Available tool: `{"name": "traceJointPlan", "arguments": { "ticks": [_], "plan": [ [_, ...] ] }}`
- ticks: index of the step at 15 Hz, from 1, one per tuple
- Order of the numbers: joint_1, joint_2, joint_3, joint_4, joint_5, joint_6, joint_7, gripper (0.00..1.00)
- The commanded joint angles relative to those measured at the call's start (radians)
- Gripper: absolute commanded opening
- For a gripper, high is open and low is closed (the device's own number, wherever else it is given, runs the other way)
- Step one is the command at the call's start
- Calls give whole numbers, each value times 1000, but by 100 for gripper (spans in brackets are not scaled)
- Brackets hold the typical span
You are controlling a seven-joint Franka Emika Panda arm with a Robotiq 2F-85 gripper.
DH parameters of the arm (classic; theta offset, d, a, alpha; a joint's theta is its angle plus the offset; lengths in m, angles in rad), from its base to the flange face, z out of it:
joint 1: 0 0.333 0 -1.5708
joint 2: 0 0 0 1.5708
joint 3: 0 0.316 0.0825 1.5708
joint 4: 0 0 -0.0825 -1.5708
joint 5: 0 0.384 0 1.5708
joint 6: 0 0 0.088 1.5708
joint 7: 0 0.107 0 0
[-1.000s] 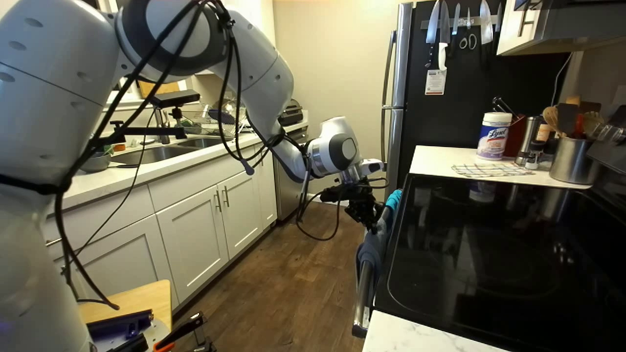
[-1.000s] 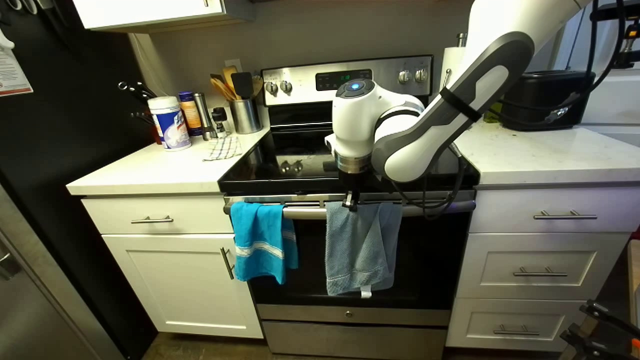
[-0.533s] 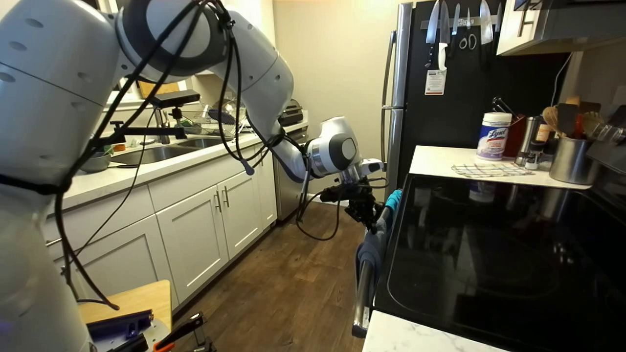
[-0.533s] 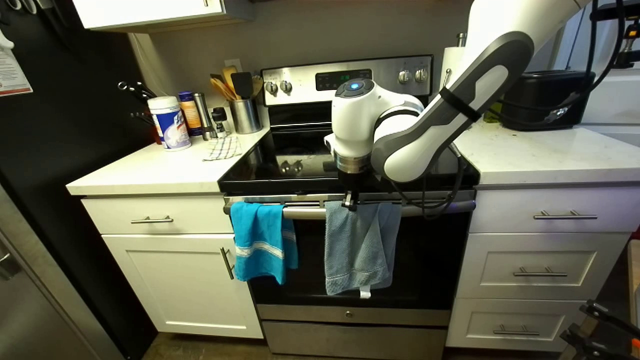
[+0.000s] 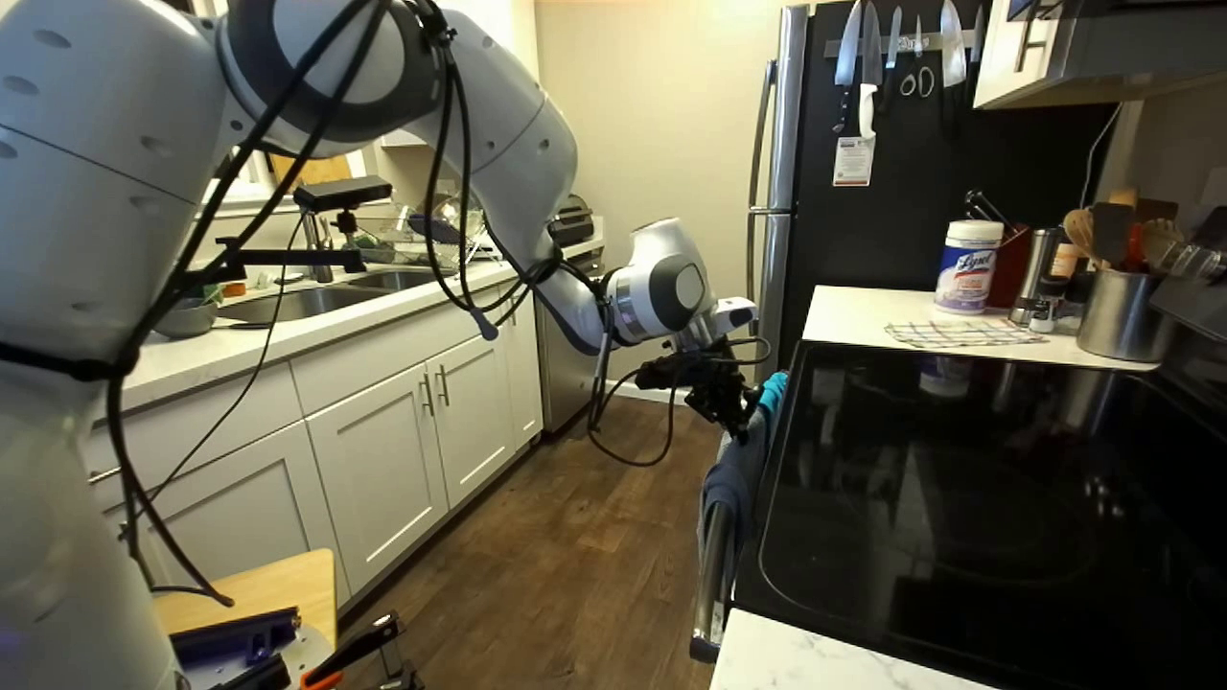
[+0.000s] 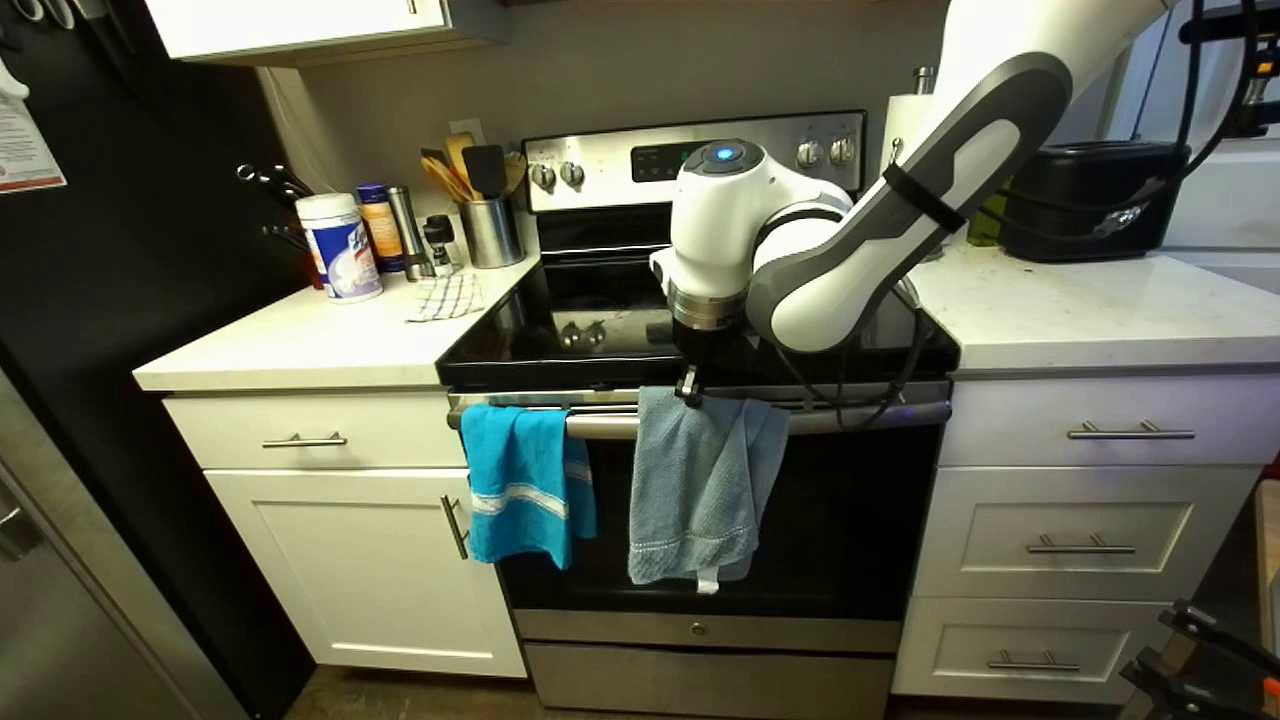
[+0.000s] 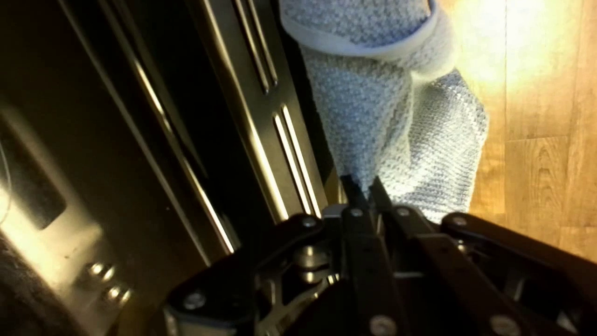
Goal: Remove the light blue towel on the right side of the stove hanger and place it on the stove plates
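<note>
The light blue towel (image 6: 690, 500) hangs over the stove hanger (image 6: 605, 427), right of a brighter blue towel. My gripper (image 6: 689, 388) is shut on its top edge, pulled a little above the bar. In the wrist view the fingertips (image 7: 366, 186) pinch the cloth of the light blue towel (image 7: 359, 107), which drapes downward over the floor side. In an exterior view the gripper (image 5: 740, 429) is at the bar, beside the stove's front edge, with the towel (image 5: 733, 479) below it. The stove plates (image 5: 939, 508) are glossy black and bare, just behind the bar.
A bright blue towel with a white stripe (image 6: 520, 490) hangs on the left of the bar. A wipes canister (image 6: 340, 248), a checked cloth (image 6: 447, 297) and a utensil pot (image 6: 490, 232) stand on the counter beside the stove. Black cables hang from the arm.
My gripper has risen slightly and moved left in an exterior view, along the bar towards the bright blue towel. The light blue towel has shifted with it, its top edge lifting.
</note>
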Motion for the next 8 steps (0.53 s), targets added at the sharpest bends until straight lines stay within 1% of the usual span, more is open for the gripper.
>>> {"name": "traceJointPlan", "arguments": {
  "ticks": [1, 8],
  "plan": [
    [-42, -82, 28, -87, 40, 70, -43, 1],
    [-84, -160, 61, -155, 98, 147, -81, 1]
  ]
}}
